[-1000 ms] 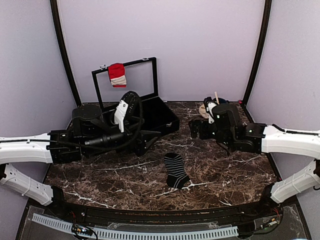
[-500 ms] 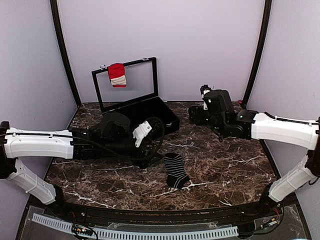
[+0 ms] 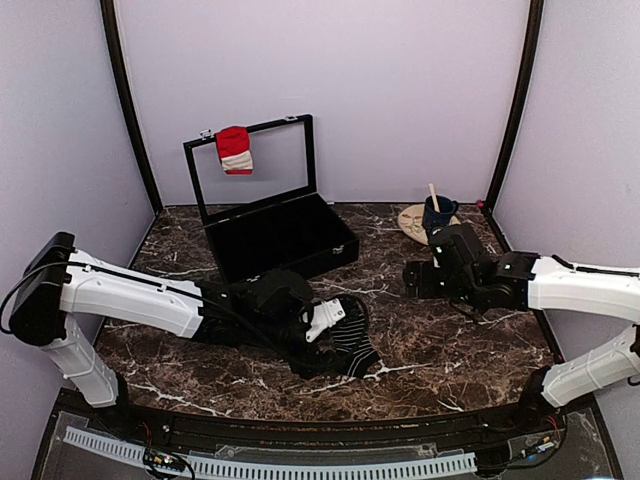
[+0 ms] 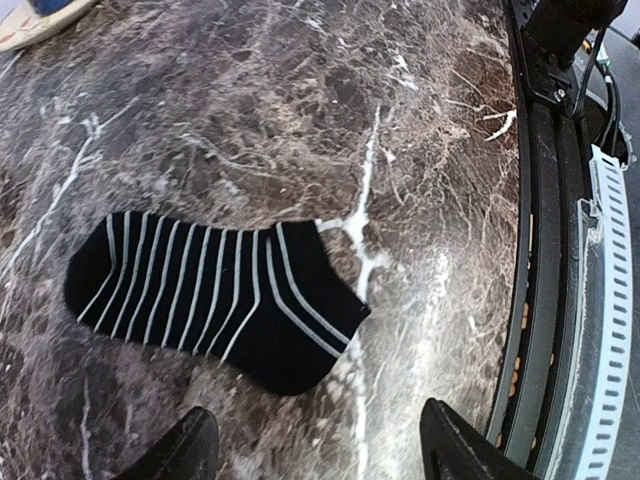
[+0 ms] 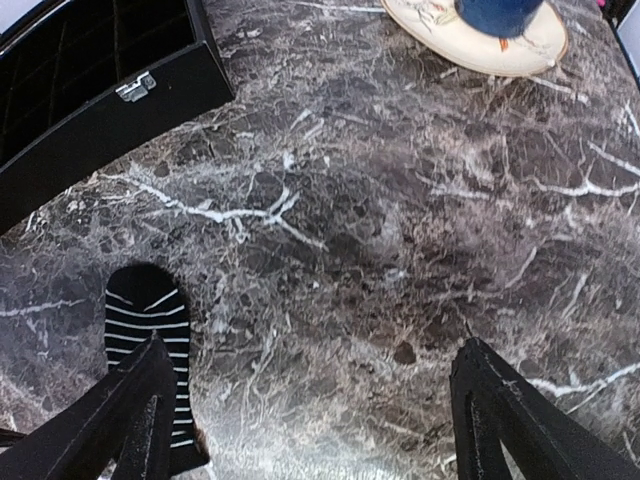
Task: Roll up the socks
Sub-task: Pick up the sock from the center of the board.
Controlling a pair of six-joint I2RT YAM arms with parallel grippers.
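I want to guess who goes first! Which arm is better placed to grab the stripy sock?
Left. The left hand hangs open just above the striped sock, which lies right ahead of it. The right hand is open too, but farther off, with the sock only at its view's edge.

Bright, even light; possibly slight edge distortion.

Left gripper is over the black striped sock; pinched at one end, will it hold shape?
Probably floppy: the striped sock lies thin and flat on the marble table, so its free end should droop. Likely light for its size. Pushed, the knit may bunch rather than slide.
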